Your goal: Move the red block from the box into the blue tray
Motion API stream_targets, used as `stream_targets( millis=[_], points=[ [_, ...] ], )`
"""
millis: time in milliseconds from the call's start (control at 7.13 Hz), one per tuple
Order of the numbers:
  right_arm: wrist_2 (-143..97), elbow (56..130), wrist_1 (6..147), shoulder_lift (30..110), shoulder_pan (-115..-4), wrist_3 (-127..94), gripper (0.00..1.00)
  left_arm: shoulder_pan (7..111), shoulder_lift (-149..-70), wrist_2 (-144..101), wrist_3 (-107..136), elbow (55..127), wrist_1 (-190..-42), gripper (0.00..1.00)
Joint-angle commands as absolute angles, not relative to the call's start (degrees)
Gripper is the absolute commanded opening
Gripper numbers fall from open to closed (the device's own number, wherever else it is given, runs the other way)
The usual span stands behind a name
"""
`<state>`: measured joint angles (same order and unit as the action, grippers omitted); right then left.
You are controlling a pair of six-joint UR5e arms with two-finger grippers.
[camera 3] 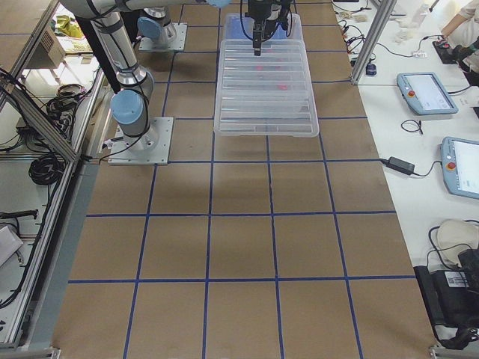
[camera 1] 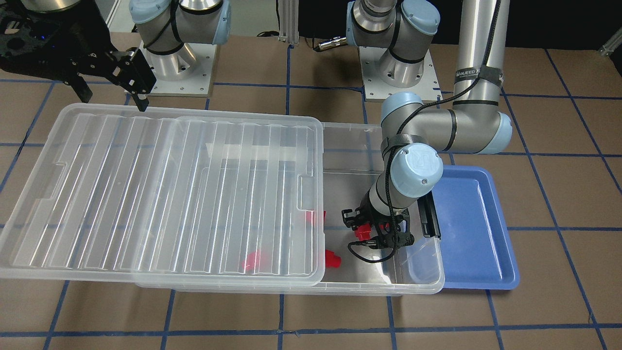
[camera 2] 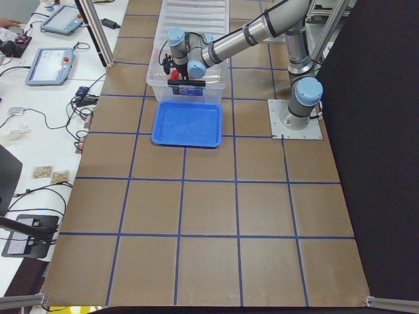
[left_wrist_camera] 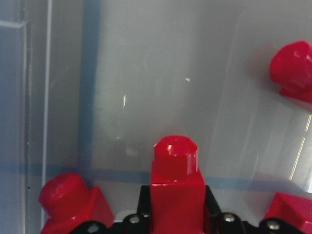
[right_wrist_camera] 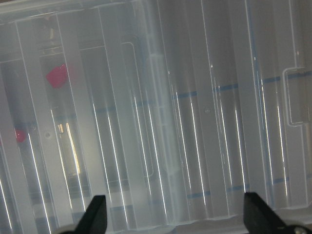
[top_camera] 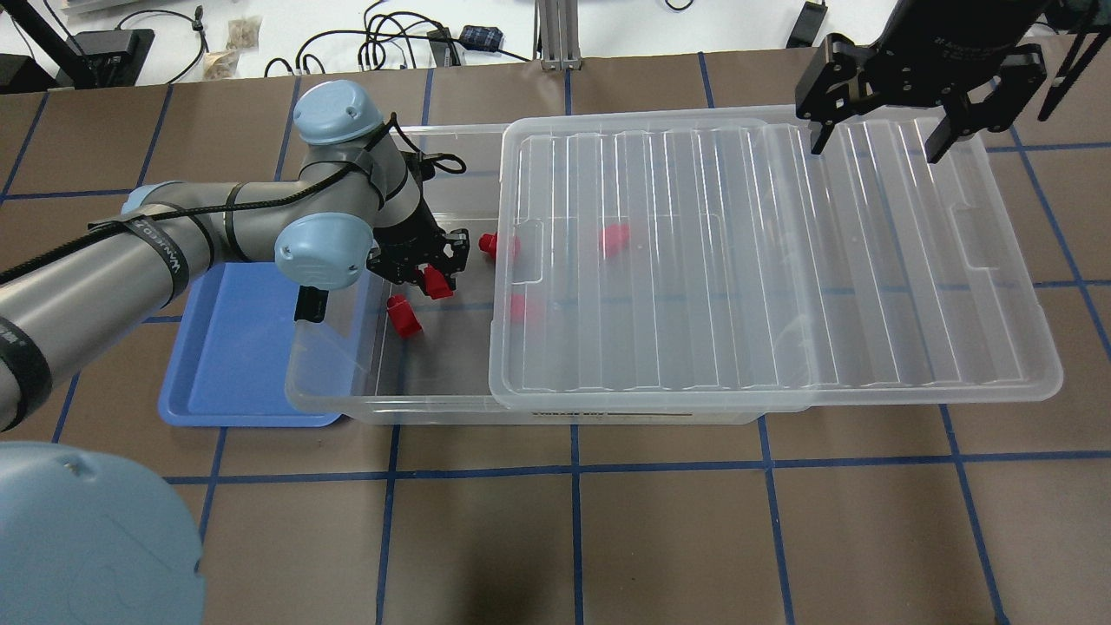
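My left gripper (top_camera: 434, 271) is inside the open end of the clear box (top_camera: 391, 408) and is shut on a red block (left_wrist_camera: 175, 180), stub pointing away from the wrist. It also shows in the front view (camera 1: 376, 228). Other red blocks lie on the box floor: one beside the gripper (top_camera: 404, 315), one at the lid's edge (top_camera: 490, 246), two under the lid (top_camera: 614, 239). The blue tray (top_camera: 234, 347) sits empty against the box's end. My right gripper (top_camera: 877, 143) is open and empty above the far end of the lid (top_camera: 781, 260).
The ribbed clear lid is slid sideways and covers most of the box, overhanging its far end. A black latch bar (top_camera: 308, 304) sits on the box wall between the gripper and the tray. In the left wrist view, loose red blocks (left_wrist_camera: 73, 200) lie close around the held one.
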<state>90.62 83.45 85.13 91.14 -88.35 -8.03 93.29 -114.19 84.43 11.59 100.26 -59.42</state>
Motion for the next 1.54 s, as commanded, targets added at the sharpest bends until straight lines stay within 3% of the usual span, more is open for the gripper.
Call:
stream_targets(
  millis=[0,561,1122,1402],
  points=[
    [90.6,83.4,85.2,91.0,-88.7,-8.8,1.00,93.3,-110.8,84.6,12.6,95.7,-67.4,0.00],
    [90.8,83.4,85.2,91.0,-88.8,-8.8,1.00,90.8,-104.3,86.7,11.9,84.8,-83.1,0.00],
    [91.5,83.3,85.2,91.1,-88.7,-7.8,1.00,71.0,-103.2,88.8,-11.0,85.7,-85.6,0.00],
    [91.6,83.5,85.2,91.3,-88.7,-7.6,1.00,67.9,-105.7,88.8,-19.5,89.7,-83.5,0.00]
  ],
)
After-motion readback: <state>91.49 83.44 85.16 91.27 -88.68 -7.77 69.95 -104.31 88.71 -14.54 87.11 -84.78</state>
